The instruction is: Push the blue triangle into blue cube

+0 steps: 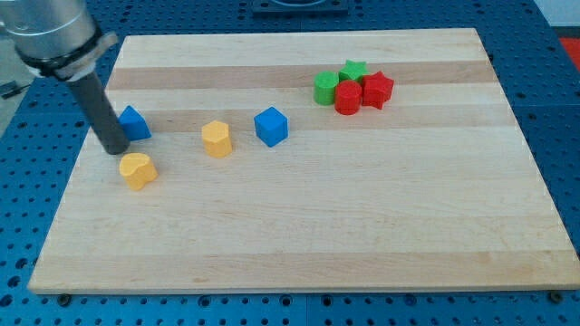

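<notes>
The blue triangle [134,122] lies near the board's left edge. The blue cube [271,126] stands well to its right, near the board's middle. My tip [117,148] rests on the board just left of and slightly below the blue triangle, touching or nearly touching it. The rod rises up and to the left from there. A yellow hexagonal block [217,139] stands between the triangle and the cube, a little lower than the line between them.
A yellow heart-shaped block [138,170] lies just below my tip. At the upper right a tight cluster holds a green cylinder [325,88], a green star [353,71], a red cylinder [348,97] and a red star [377,90].
</notes>
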You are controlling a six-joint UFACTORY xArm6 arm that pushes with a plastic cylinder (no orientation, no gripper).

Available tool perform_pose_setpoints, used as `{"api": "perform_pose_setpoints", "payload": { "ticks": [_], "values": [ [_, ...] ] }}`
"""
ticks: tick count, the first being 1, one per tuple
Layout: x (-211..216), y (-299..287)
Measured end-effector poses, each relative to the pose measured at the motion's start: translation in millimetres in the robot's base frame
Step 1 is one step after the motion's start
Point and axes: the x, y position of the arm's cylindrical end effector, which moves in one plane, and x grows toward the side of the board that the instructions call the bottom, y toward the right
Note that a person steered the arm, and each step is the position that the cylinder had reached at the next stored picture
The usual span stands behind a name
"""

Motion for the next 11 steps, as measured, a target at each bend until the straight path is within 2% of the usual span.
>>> {"api": "perform_pose_setpoints", "payload": {
  "ticks": [1,2,3,4,5,8,9,10,11],
  "values": [
    [-0.1,-32.3],
    [-23.8,-19.3],
    [-42.8,44.8],
    [-43.1,105.1],
    [-43.4,126.3],
    [-28.7,116.2],
    [-34.0,159.4],
    [-38.9,171.5],
    [-63.1,158.3]
  ]
}}
